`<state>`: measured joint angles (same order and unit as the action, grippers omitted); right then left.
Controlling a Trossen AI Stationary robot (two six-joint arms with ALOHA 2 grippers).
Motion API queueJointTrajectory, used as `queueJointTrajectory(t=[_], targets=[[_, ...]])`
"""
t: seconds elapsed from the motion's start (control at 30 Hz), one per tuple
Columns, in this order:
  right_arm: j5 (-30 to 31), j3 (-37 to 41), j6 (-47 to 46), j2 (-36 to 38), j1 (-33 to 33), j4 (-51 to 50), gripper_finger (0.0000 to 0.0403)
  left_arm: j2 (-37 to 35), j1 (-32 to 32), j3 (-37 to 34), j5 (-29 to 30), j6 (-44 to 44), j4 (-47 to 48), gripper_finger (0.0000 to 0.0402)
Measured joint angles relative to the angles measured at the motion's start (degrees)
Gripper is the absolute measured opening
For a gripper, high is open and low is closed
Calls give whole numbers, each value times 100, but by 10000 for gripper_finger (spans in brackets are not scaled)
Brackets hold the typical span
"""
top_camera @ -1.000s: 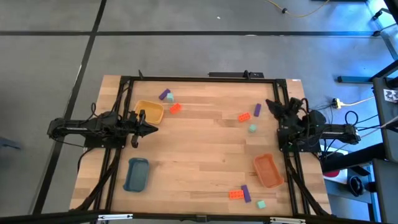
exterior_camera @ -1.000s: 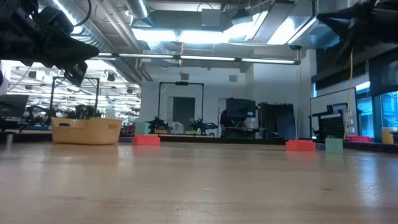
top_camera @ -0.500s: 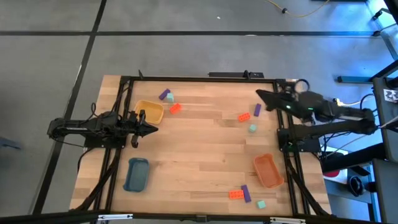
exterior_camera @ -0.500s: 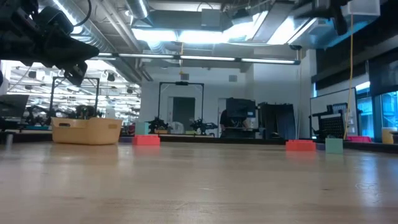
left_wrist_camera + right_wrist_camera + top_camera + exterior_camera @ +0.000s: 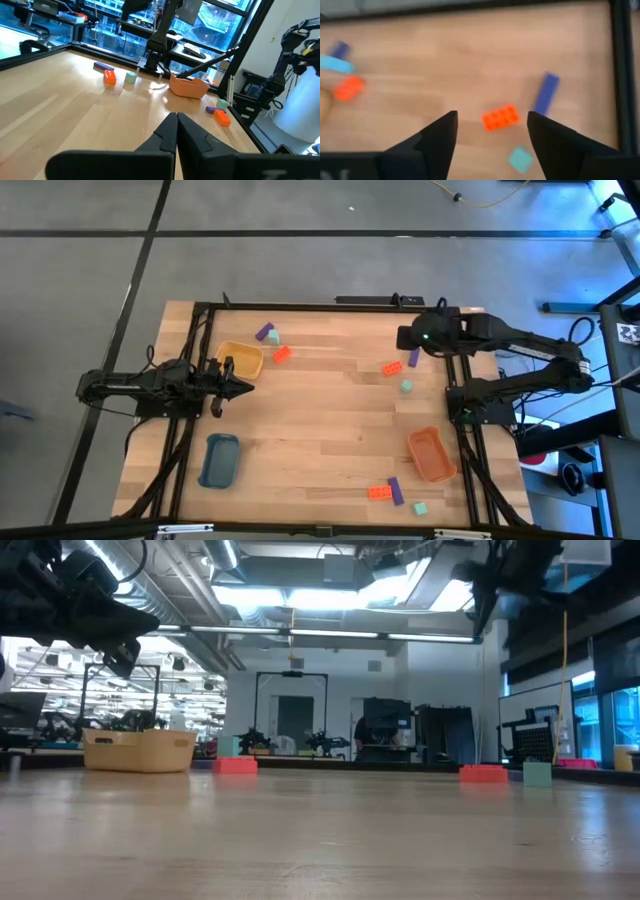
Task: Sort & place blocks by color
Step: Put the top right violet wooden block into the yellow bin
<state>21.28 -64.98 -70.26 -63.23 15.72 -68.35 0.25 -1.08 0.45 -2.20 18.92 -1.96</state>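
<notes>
Small orange, purple and teal blocks lie flat on the wooden table in three groups. One group is by the yellow tray, one at the near edge, and one at the far right: an orange studded block, a purple block and a teal block. My right gripper hangs open above this far-right group, tipped downward, touching nothing; it also shows from above. My left gripper is shut and empty, level above the table's left side.
An orange tray sits near the right edge and a blue tray at the near left. A black frame borders the table's far and side edges. Bare wood lies in the table's middle.
My right arm has unfolded from its rest at the table's right edge. Its gripper has come down, swung toward the table's left and far side, and tipped from level to pointing down at the far-right blocks. No block has moved.
</notes>
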Motion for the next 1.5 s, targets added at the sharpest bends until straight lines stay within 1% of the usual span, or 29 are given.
queueJointTrajectory(t=[0.17, 0.5, 0.63, 0.8, 0.9, 1.13, 1.33, 1.5], targets=[[-237, 180, -9, -222, 341, -312, 255, -1, 0, -1, -2, 0, 0, 0], [-195, 270, 328, -235, 1011, -286, 256, -1, 0, 0, -2, 0, 0, 0], [-193, 270, 330, -238, 1159, -270, 256, -2, -2, 0, -2, 0, 0, 0], [-188, 374, 318, -355, 1168, -172, 256, -1, 0, -1, -2, 0, 0, 0], [-192, 783, 218, -389, 1180, 129, 255, -1, 0, -1, 0, 0, 0, 0], [-288, 2050, -550, -386, 1423, 1169, 255, -2, 0, -2, 0, 0, 0, 0], [-258, 2863, -618, -390, 1557, 2372, 255, -1, 0, -1, -1, 0, 0, 0], [-10, 3356, -735, -390, 1639, 2955, 255, -2, -2, 0, -2, 0, 0, 0]])
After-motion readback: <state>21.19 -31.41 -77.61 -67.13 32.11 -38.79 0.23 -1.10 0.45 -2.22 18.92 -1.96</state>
